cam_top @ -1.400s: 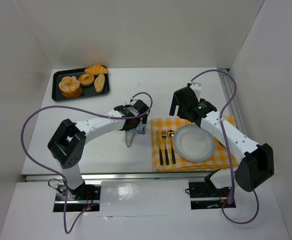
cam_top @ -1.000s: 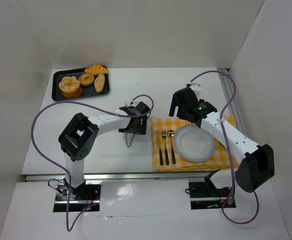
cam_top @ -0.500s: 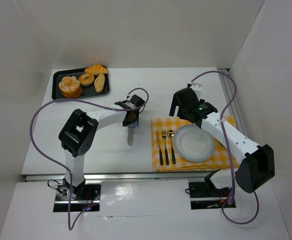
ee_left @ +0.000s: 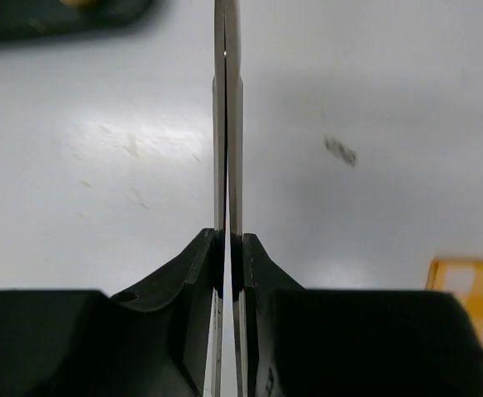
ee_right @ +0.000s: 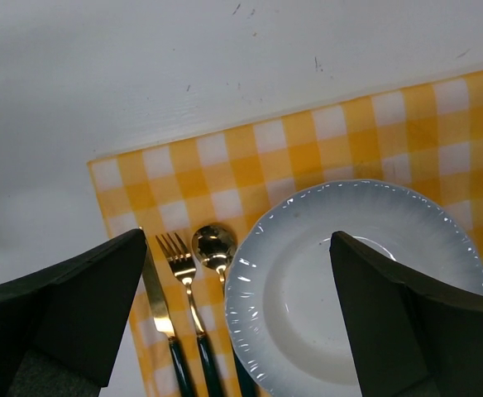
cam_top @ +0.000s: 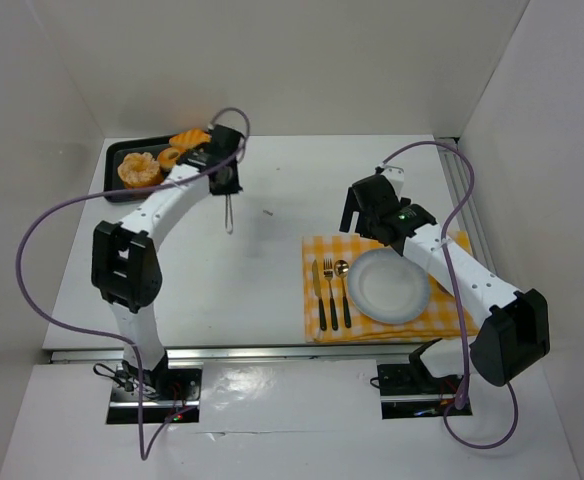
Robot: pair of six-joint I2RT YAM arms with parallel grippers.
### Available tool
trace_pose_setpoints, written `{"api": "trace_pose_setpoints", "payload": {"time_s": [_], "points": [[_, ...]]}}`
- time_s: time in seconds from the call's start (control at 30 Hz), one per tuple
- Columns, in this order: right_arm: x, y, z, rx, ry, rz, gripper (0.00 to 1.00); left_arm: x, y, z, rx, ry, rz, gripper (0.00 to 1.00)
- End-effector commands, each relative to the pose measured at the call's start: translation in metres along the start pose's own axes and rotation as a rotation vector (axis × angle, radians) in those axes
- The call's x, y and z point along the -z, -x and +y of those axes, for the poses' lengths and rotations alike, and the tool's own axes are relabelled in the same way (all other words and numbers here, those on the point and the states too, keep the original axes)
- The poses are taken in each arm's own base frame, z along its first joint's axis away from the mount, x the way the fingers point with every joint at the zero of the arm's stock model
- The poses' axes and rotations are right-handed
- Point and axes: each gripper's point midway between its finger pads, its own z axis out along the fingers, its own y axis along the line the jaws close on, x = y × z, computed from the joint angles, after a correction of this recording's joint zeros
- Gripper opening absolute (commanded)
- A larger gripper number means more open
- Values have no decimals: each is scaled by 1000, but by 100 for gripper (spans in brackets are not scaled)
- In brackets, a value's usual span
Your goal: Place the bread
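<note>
We see the left arm (cam_top: 170,196) stretched far forward and rightward, its wrist above the right end of a shallow black tray (cam_top: 114,152). The left gripper (cam_top: 229,226) hangs down toward the white table (cam_top: 272,290) just beside that tray, its fingers holding a pair of long thin metal tongs (ee_left: 234,124) pressed together. The bread lies on the tray: an orange ruffled bun (cam_top: 138,173), a ring-shaped doughnut (cam_top: 168,158) and a golden croissant (cam_top: 188,138). The arm covers the tray's right end.

The right arm (cam_top: 452,268) bends over a yellow-and-white checked cloth (ee_right: 250,157). The right gripper (ee_right: 241,314) is spread wide above a round white plate (ee_right: 291,281) and gold-headed cutlery (ee_right: 212,246).

In the left wrist view the tips of the tongs are cut off at the top edge, so we cannot tell whether they touch the table. The tray there is only a blurred dark strip.
</note>
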Motion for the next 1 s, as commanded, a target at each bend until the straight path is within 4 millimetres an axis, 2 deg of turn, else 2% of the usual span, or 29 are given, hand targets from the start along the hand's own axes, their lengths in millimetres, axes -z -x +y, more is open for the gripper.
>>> {"api": "trace_pose_setpoints", "payload": {"time_s": [0.0,0.07,0.1,0.13,0.17,0.2,0.23,0.27,0.33,0.5,0.57,0.83,0.97], "points": [[8,22,4,-38,41,-70,99,31,69,49,48,20,-111,24],[8,22,4,-38,41,-70,99,29,82,67,79,27,-90,26],[10,26,6,-42,46,-78,99,40,106,69,98,21,-138,26],[7,24,6,-38,41,-70,99,42,113,73,97,25,-144,27],[7,24,6,-38,41,-70,99,33,114,82,97,45,-123,30],[4,22,6,-34,37,-63,99,41,130,83,113,28,-158,33],[6,25,7,-38,41,-70,99,41,137,86,124,20,-164,37],[6,25,7,-38,41,-70,99,31,137,88,130,13,-145,39],[1,27,6,-40,30,-64,99,31,151,98,165,-36,-152,43],[-5,26,12,-34,32,-47,99,8,155,109,261,-134,-115,43],[-5,26,12,-34,32,-47,99,2,159,109,266,-154,-125,46],[-7,29,10,-41,25,-49,99,-9,159,106,275,-164,-125,57],[-10,27,10,-37,21,-41,99,-15,160,111,301,-161,-129,57]]}}
